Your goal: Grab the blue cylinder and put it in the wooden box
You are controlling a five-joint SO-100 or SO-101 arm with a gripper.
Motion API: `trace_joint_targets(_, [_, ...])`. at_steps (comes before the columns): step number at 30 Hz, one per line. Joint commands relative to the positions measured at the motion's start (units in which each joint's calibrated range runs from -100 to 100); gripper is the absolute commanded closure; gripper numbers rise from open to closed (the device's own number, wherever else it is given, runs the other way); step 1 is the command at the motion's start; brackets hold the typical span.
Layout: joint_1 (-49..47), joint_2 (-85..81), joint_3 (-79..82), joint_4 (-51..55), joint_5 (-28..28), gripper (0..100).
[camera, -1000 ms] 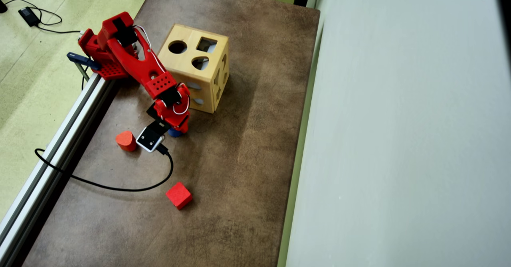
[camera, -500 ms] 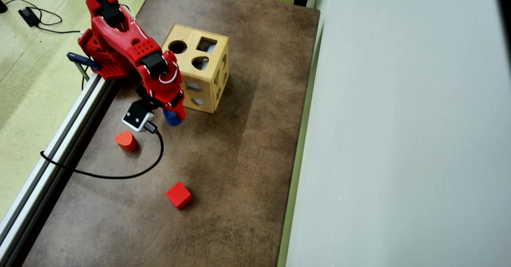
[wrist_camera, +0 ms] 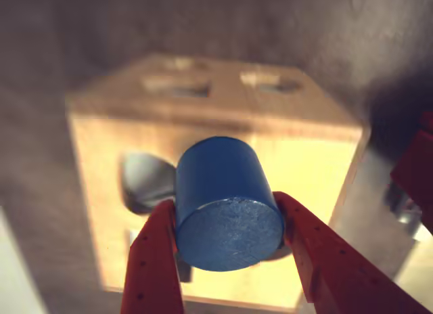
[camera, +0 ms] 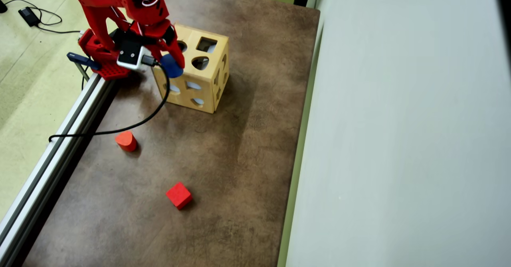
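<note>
— So how far has it got, do you reckon?

— Halfway, I'd say. The grab is done: the red two-finger claw is clamped on the small blue wooden cylinder, and the block is up off the brown tabletop. What's left is the drop into the big light-wood box with the shape cutouts.

— Take me across from the left, looking down from above.

— Leftmost on the tabletop is the orange-red rounded block, untouched, near the metal rail. Up and to its right is the claw with the blue cylinder, hanging over the near-left corner of the box's top. Then the box's round hole, only partly showing beside the arm, and the square hole further right. The red cube sits well apart, lower down.

— And from the camera on the wrist?

— One red finger presses the cylinder's left side, the other its right, flat round end facing the lens. The wooden box fills the background, blurred, its top cutouts behind the block and its side face beyond.

— Lined up with the round hole?

— Not yet, to my eye. It looks short of the opening, so it likely needs carrying a bit further over the top before letting go.
</note>
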Motion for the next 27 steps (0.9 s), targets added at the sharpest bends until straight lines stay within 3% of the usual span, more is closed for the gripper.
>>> trace_joint_targets(1, [-5.6, -6.4, 5.5, 0.5, -2.2, 92])
trace_joint_targets(6, [-10.4, -11.9, 11.5, 0.4, -3.0, 92])
trace_joint_targets(27, [-13.7, -12.2, 13.3, 0.3, -2.8, 92])
